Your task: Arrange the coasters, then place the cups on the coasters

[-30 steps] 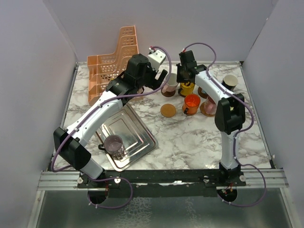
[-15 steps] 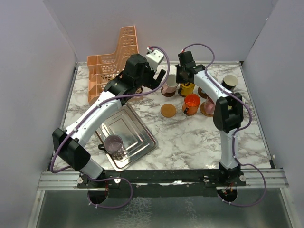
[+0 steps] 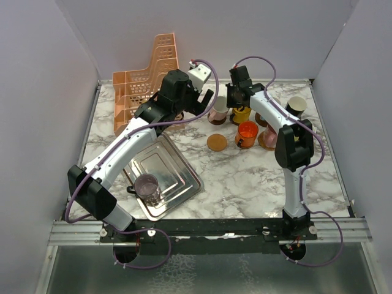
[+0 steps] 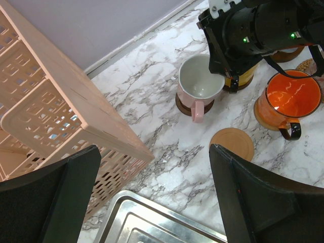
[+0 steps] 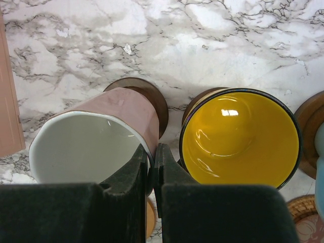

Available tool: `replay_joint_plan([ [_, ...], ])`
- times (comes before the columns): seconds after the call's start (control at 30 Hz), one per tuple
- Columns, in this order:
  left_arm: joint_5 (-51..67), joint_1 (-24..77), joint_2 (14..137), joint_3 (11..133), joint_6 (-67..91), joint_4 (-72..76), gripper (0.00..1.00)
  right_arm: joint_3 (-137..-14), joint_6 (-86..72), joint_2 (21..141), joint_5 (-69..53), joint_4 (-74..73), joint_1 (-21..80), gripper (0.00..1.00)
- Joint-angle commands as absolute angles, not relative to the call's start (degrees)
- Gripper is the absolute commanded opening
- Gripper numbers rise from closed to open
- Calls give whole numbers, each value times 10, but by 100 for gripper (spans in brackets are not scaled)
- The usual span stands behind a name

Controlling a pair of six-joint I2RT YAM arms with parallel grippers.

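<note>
two white arms [image 3: 131, 144] w/ black joints [image 3: 297, 147], purple cables [image 3: 257, 57], black jaws.

The table [image 4: 167, 126] looks to me like polished marble, smooth with grey veins. The orange cup [image 4: 288, 98] is glossy, and so is the yellow cup [image 5: 238, 136] inside; the pink cup [image 5: 121, 109] is matt outside. The coaster [image 4: 232, 144] is matt wood. My basket [image 4: 61, 96] is matt plastic and the tray [image 3: 165, 168] is shiny metal. My right fingers [image 5: 217, 212] are matt black and slightly grainy.
</note>
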State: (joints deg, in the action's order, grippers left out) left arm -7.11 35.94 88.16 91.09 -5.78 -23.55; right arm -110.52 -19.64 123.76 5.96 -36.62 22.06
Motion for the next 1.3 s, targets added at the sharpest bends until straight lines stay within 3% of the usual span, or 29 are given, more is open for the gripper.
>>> replay_joint_plan([
  [0.0,-70,355,860,907,-61,-221,92,-1114,-196,1229,46,-337,225,2],
  [0.93,-64,354,857,904,-61,-224,93,-1114,-188,1244,61,-339,228,6],
  [1.27,-62,353,854,903,-62,-225,93,-1120,-185,1244,63,-342,229,15],
])
